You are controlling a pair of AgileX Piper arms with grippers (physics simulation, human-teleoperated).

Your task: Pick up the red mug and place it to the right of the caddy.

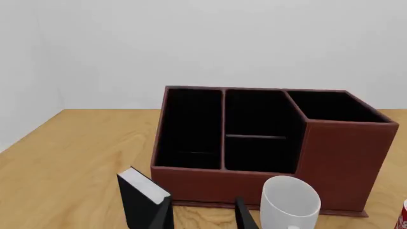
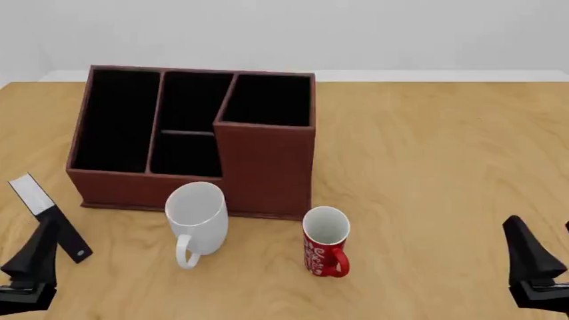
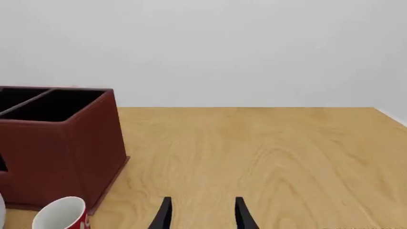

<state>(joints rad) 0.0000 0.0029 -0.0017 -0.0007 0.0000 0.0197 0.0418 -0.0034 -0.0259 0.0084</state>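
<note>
Crowding the wooden table (image 2: 427, 153) ahead of the left gripper (image 2: 31, 267) are a white mug (image 2: 197, 217), upright with its handle toward the arms, and a small black-and-white slab (image 2: 44, 213) leaning just beside that gripper's fingers; behind both sits the caddy (image 2: 191, 137), reddish-brown with black-lined compartments and a taller section at its right end. Nothing lies between the right gripper (image 3: 200, 214) and the red mug (image 2: 326, 241); its jaws are spread, empty, low over bare wood. The red mug stands upright well to the left of those jaws and slightly ahead, just in front of the caddy's taller corner, possibly not touching it. Left jaws also spread, holding nothing. Mug: small, red, white interior, white swirly lettering, loop handle facing the arms.
</note>
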